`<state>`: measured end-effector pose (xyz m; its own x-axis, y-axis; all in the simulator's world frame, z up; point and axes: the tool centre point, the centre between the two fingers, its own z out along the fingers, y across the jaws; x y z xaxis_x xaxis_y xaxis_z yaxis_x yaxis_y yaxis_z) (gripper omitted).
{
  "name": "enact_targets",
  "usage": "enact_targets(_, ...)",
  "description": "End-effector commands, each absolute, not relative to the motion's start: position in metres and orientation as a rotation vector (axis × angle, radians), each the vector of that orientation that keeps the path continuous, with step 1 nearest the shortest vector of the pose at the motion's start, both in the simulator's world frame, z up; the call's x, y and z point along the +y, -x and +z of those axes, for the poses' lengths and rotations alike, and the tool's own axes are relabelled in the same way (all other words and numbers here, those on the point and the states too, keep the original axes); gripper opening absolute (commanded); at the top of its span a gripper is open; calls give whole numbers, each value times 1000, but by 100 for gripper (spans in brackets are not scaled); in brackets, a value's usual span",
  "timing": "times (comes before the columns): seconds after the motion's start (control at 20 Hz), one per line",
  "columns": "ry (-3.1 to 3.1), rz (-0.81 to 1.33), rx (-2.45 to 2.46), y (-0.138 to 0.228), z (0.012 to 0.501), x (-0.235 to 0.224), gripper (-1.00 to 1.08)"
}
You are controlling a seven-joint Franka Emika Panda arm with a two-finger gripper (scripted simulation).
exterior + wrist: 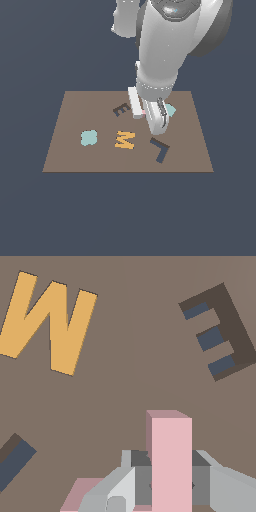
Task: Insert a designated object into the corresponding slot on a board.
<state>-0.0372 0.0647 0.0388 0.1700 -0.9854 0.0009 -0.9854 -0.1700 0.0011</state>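
Pale pink L-block [171, 461] sits clamped between the gripper [167, 483] jaws near the board's [60, 155] middle, and next needs carrying to, and aligning over, the navy L slot [160, 148].

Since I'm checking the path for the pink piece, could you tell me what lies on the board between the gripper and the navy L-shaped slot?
Nothing: in the exterior view, only bare board separates the gripper from the slot.

Arm hides most of the pink block [143, 113] and half the teal blob [171, 110] at its 3 o'clock; slot [15, 460] is cut off in wrist view.
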Motion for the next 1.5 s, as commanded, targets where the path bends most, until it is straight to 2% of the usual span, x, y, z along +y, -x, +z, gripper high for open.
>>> enact_targets(0.0, -2313, 0, -2124, 27, 39, 73, -100)
enact_targets(0.8, -1767, -1, -2595, -41, 41, 101, -100)
enact_targets(1.45, -1554, -1, -2728, -67, 41, 100, -100)
